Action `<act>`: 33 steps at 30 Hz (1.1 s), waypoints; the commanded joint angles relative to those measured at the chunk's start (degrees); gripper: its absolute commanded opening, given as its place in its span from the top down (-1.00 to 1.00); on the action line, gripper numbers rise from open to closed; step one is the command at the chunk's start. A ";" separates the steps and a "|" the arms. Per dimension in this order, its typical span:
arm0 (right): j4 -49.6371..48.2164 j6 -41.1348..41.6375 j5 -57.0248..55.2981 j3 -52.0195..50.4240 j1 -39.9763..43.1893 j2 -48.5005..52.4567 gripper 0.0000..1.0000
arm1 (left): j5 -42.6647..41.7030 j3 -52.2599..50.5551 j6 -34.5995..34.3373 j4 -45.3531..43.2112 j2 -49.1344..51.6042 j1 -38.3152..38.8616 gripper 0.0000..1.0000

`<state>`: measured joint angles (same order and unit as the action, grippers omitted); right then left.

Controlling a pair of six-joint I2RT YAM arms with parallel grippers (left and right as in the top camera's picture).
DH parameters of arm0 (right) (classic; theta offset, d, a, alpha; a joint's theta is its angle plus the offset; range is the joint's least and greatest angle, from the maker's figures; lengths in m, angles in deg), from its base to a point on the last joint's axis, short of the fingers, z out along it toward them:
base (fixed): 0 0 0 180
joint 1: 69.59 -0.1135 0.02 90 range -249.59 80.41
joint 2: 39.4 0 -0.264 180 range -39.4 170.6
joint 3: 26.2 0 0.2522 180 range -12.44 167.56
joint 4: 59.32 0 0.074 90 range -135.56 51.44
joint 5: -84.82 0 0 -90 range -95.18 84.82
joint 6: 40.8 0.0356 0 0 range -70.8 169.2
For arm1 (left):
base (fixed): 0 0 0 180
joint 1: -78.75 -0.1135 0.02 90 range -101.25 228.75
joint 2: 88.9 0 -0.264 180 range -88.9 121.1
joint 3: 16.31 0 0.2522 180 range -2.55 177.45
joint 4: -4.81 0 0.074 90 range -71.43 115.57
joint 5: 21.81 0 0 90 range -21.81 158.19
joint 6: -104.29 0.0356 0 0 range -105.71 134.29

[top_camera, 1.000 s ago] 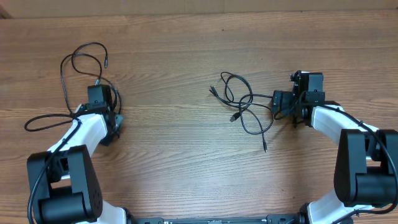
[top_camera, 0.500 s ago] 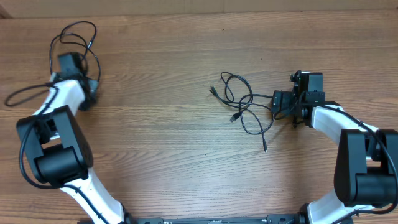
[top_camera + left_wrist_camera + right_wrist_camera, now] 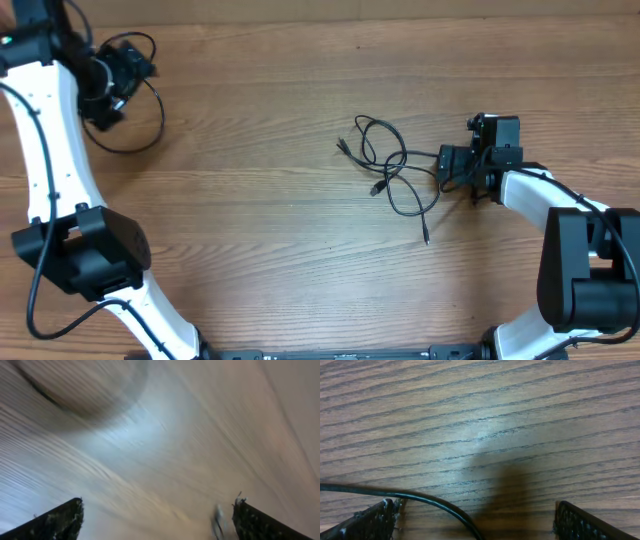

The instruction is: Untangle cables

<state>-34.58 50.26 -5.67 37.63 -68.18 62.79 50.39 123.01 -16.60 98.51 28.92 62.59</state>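
Though fully spread and empty, left end effector (image 3: pixel 157 505) and right end effector (image 3: pixel 475 505) near cables (image 3: pixel 402 163).

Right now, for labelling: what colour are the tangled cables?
The cables are black; clearest in the overhead view.

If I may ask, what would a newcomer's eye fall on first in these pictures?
The tangle of thin black cables right of the table's centre, with the open right gripper just beside it. Then the left arm, stretched to the far-left corner, the open left gripper next to a lone black cable loop.
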 commanded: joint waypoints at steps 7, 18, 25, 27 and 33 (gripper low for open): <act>0.63 0.68 2.10 -1.40 -0.15 1.84 -1.00 | -10.03 -6.49 -4.46 -5.03 0.04 20.13 -0.75; 0.63 0.68 2.10 -1.40 -0.15 1.84 -1.00 | -1.95 -25.49 -20.87 -29.57 0.22 38.99 -0.58; 0.63 0.68 2.10 -1.40 -0.15 1.84 -1.00 | 4.52 -33.07 -28.13 -33.27 0.31 43.58 -0.45; 0.63 0.68 2.10 -1.40 -0.15 1.84 -1.00 | 5.16 -35.52 -28.13 -35.71 0.33 44.15 -0.39; 0.63 0.68 2.10 -1.40 -0.15 1.84 -1.00 | 6.86 -40.72 -31.12 -43.91 1.95 44.59 -0.38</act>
<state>-34.60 50.24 -5.65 37.63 -68.18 62.79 55.46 83.98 -45.43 56.63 29.34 106.89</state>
